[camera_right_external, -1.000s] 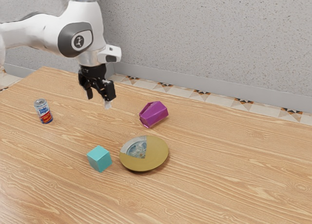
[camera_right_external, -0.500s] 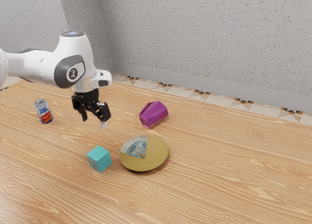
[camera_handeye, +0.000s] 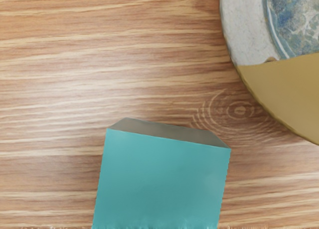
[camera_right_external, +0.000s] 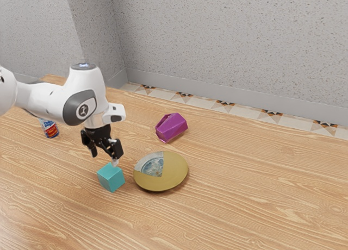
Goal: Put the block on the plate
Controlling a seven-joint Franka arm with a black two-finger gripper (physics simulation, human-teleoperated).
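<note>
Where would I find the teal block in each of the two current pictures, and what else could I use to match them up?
Exterior view: the block sits below the center, toward the exterior view's left, just under the gripper.
Wrist view: it is the big teal shape at the lower edge, around the middle.
Shared landmark: the plate, gold with a gray-and-blue wedge, is beside the block in both.

No text is legible with certainty. The small white, blue and red metal can bears dark blue lettering on a white field; the arm partly covers it. The white robot arm bears a round emblem on its dark grey oval panel; its figure cannot be identified.
</note>
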